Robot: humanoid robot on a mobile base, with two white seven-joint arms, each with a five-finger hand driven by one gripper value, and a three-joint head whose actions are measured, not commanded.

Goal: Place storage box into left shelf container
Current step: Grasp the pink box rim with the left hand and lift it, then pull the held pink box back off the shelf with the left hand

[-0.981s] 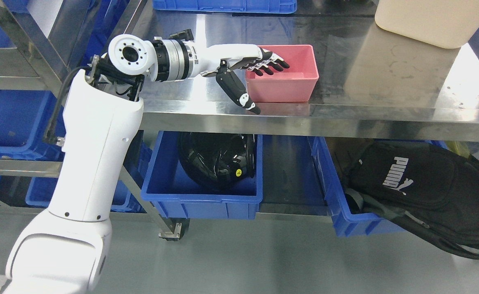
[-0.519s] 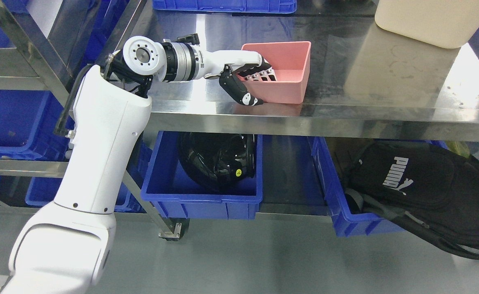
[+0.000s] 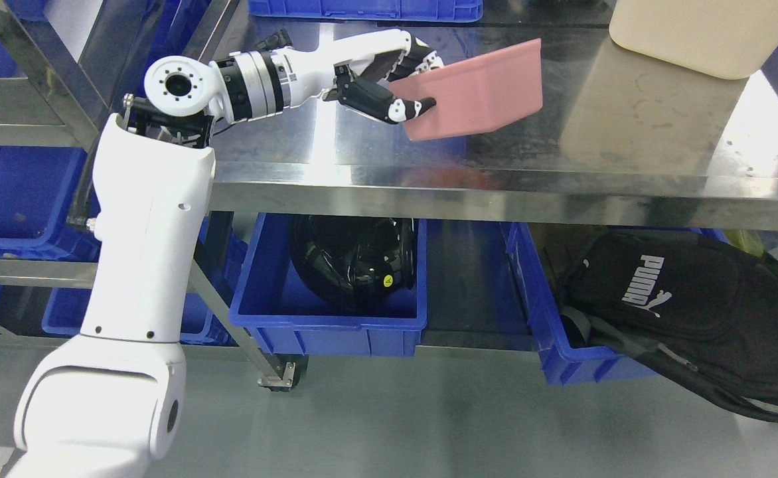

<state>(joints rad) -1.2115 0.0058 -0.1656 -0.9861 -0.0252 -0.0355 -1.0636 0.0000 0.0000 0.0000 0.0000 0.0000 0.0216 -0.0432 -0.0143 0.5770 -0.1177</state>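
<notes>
The fingers (image 3: 422,61) of the left hand (image 3: 389,79) are pinching the left wall of the pink storage box (image 3: 478,89), thumb pressing on its outer side; the box is hanging tilted above the steel desk (image 3: 429,179), its opening turned away, probably so it can be carried to the blue containers (image 3: 4,199) on the left shelf.

left arm (image 3: 143,226): glossy white shells, small dark screw dots | elbow joint: round white cap, ring of holes, dark centre | black cable along upper shell | wrist: silver-black banded cylinder | hand (image 3: 389,73): white back, black thumb with white tip, black-white fingers
</notes>
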